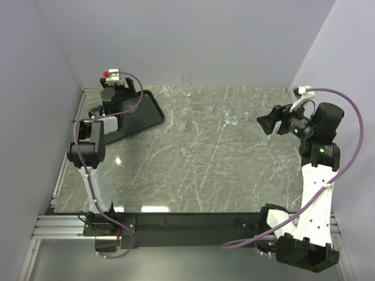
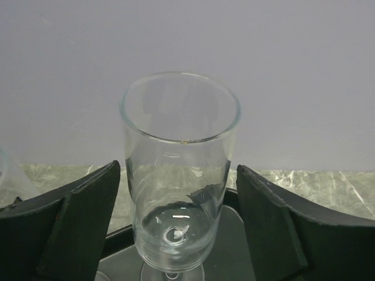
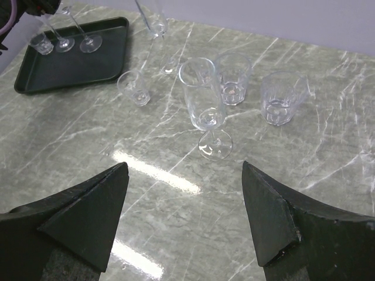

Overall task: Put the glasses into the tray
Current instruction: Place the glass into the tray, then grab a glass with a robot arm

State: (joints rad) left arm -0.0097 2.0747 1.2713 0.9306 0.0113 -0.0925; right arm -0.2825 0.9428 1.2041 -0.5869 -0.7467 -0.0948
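Observation:
The black tray (image 1: 143, 114) lies at the far left of the table and also shows in the right wrist view (image 3: 70, 64). My left gripper (image 1: 117, 88) is over it, open. A stemmed clear glass (image 2: 179, 175) stands upright on the tray floor between its fingers (image 2: 88, 211), with a gap on each side. Three glasses (image 3: 58, 36) stand at the tray's far end. My right gripper (image 3: 184, 166) is open and empty above the table, short of a stemmed glass (image 3: 206, 108). Beyond that stand two tumblers (image 3: 233, 79), a small glass (image 3: 133, 88) and a tall flute (image 3: 153, 23).
A tall flute (image 1: 187, 85) stands by the back wall. The loose glasses cluster at the back middle of the marble table (image 1: 193, 170). Walls close the left, back and right sides. A black strip runs along the near edge.

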